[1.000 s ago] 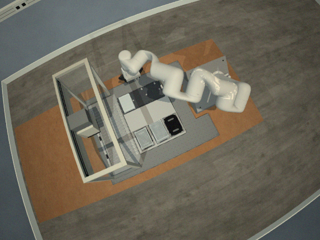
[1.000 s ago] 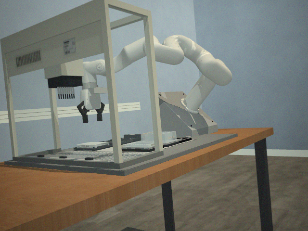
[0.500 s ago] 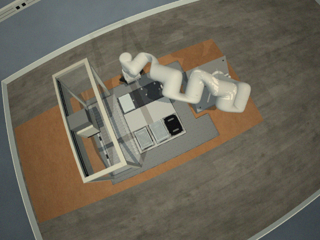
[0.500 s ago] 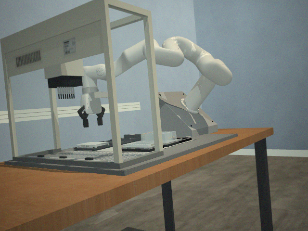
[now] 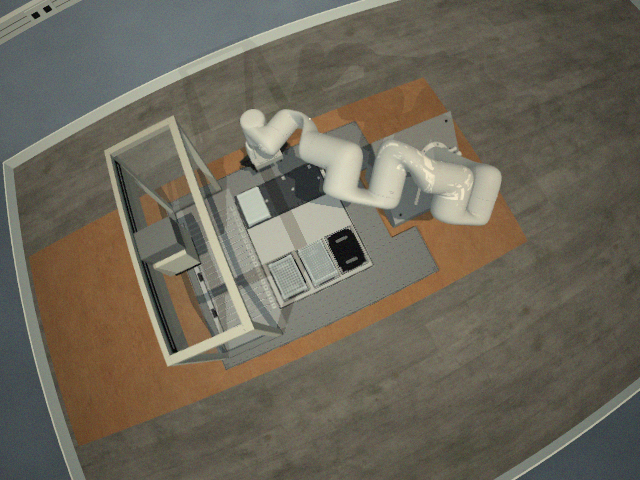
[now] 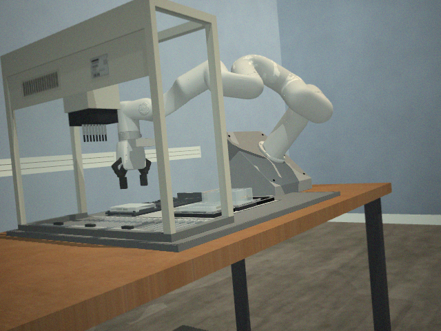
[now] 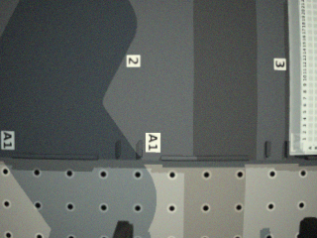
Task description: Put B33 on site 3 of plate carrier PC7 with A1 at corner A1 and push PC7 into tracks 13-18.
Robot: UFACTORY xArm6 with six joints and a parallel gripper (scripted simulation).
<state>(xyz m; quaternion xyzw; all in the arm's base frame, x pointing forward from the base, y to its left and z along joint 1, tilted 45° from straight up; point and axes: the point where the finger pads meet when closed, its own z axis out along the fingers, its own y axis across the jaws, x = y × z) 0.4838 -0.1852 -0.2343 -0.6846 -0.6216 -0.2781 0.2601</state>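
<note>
Gripper [image 6: 133,181]: fingers spread wide, empty, above PC7's [image 7: 163,99] edge.
B33 [image 5: 252,206]: on site 3, at 3 o'clock in wrist view.
Risk: skewed push jams PC7 against rails.

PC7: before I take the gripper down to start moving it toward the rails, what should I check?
1. Gripper open, holding nothing: ok.
2. B33 on site 3 of PC7: ok. The wrist view shows the plate next to the 3 label.
3. B33 flat inside the locators, well A1 at the marked corner: cannot tell, since only the plate's edge is in the wrist view.
4. Site 2 empty: ok.
5. B83 and B38 in their nests: ok.
6. PC7 square to tracks 13-18: cannot tell, as the track numbers are unreadable.
</note>
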